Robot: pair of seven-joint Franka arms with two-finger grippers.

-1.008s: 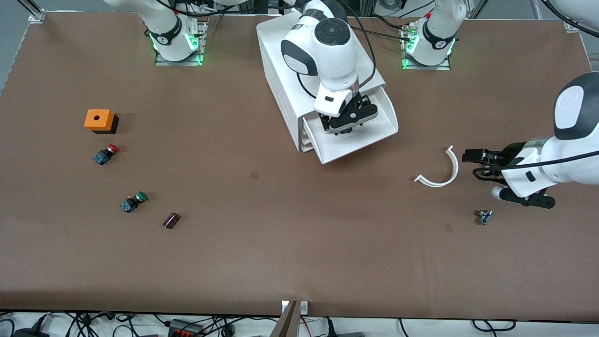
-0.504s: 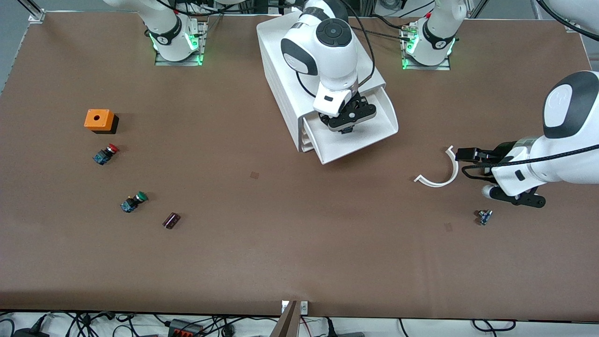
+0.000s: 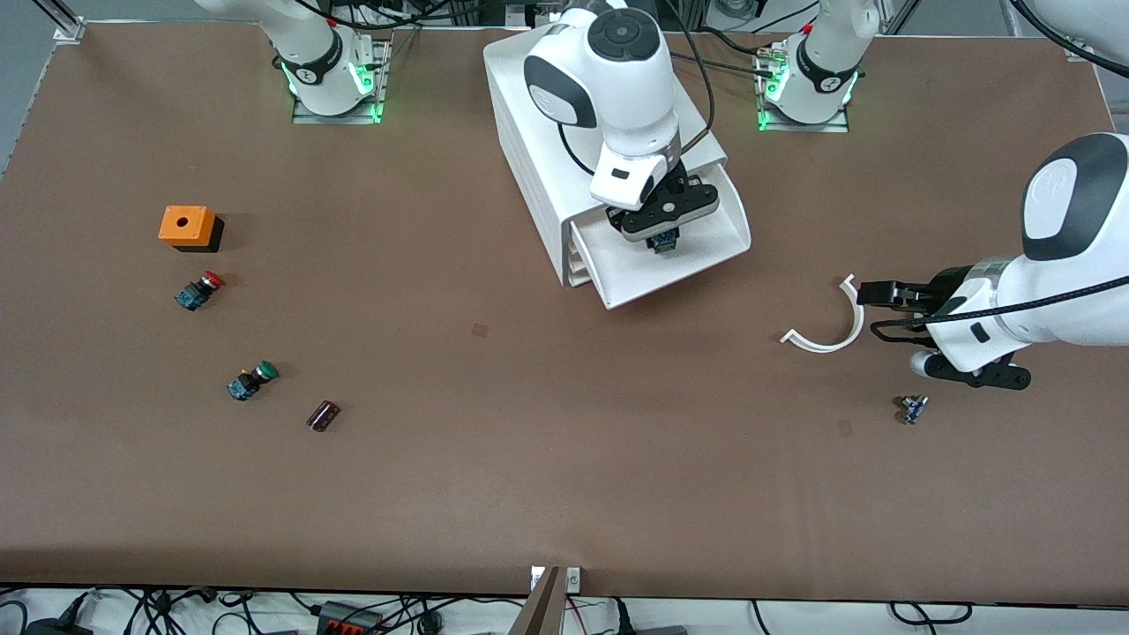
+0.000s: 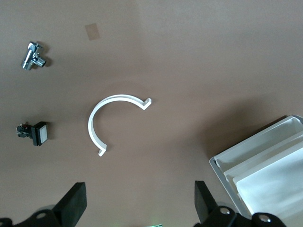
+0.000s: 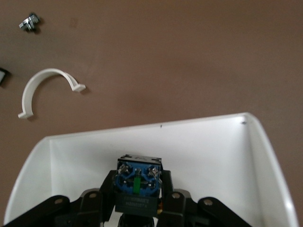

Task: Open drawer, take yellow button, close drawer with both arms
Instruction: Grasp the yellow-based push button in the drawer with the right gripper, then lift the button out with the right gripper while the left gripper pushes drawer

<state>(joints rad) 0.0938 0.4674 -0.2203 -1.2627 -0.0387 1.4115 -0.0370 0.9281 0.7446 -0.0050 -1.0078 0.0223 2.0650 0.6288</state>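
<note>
The top drawer (image 3: pixel 711 248) of the white cabinet (image 3: pixel 529 132) stands pulled out. My right gripper (image 3: pixel 662 235) reaches down into it from above and is shut on the button (image 3: pixel 664 241). In the right wrist view the button's (image 5: pixel 138 182) blue-and-black body sits between the black fingers (image 5: pixel 105 190), terminals facing the camera, over the drawer's white floor (image 5: pixel 199 156). Its cap is hidden under the body. My left gripper (image 3: pixel 882 310) hangs open and empty over bare table at the left arm's end; its fingers (image 4: pixel 73 204) are spread wide.
A white curved strip (image 3: pixel 829 331) lies just beside the left gripper, a small metal fitting (image 3: pixel 913 408) nearer the front camera. Toward the right arm's end lie an orange box (image 3: pixel 187 226), a red-capped button (image 3: pixel 201 289), a green-capped button (image 3: pixel 251 381) and a dark purple part (image 3: pixel 323 415).
The right gripper has shut on the button in the drawer and shifted a little with it. The left arm has crept toward the curved strip.
</note>
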